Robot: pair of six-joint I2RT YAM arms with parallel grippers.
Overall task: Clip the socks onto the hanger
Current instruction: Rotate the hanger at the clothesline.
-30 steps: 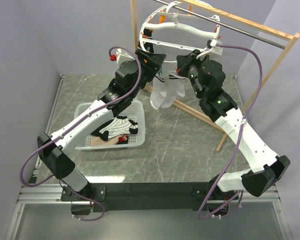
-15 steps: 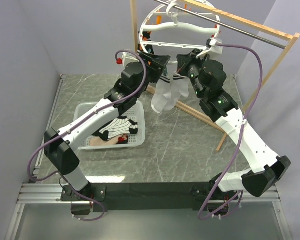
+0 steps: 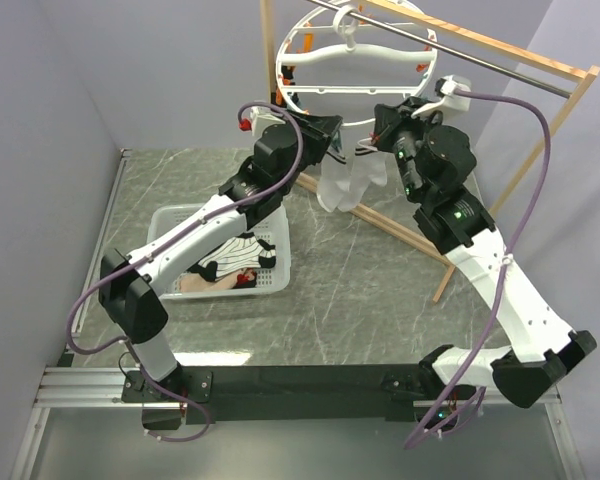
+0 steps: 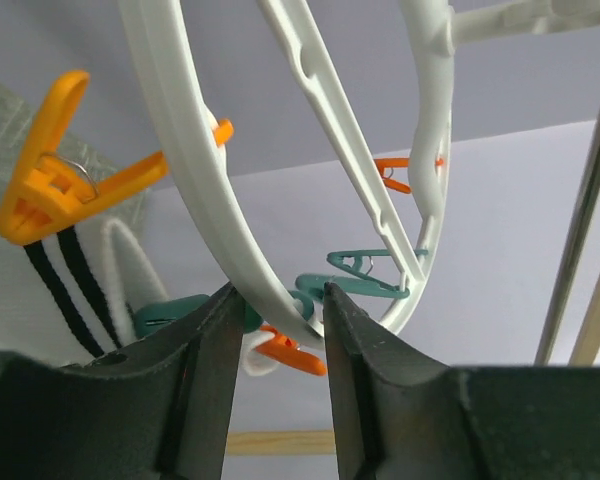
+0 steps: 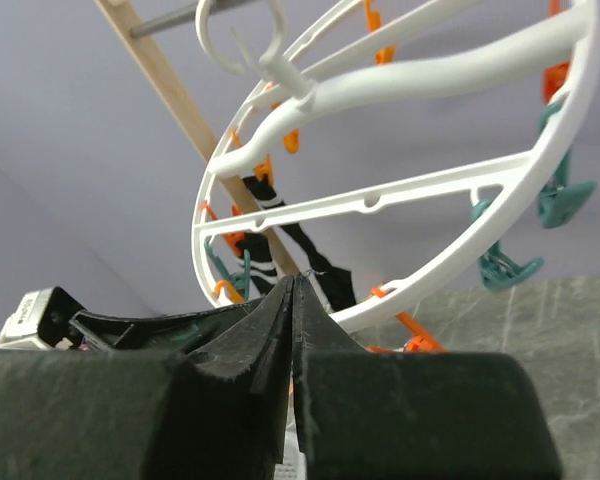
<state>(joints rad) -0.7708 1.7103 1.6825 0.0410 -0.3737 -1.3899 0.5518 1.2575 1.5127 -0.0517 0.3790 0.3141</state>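
Note:
The white ring hanger (image 3: 281, 62) hangs by its hook from the rod. My left gripper (image 3: 330, 135) is just under its lower rim. In the left wrist view its fingers (image 4: 212, 345) close on the hanger rim (image 4: 180, 130). An orange clip (image 4: 55, 175) beside them grips a white sock with black stripes (image 4: 40, 310). White socks (image 3: 342, 185) hang between both grippers. My right gripper (image 3: 377, 135) is shut at their top edge, its jaws pressed together (image 5: 292, 280) with white fabric low between them. A black sock (image 5: 325, 272) hangs from the hanger (image 5: 430, 75).
A white perforated basket (image 3: 170, 225) on the left of the marble table holds more socks (image 3: 235, 260). The wooden frame (image 3: 270, 60) with its metal rod (image 3: 500, 65) stands behind; its base bar runs diagonally across the table.
Both grippers have moved to the right under the ring. The hanging white socks moved right with them. The left arm has come down slightly.

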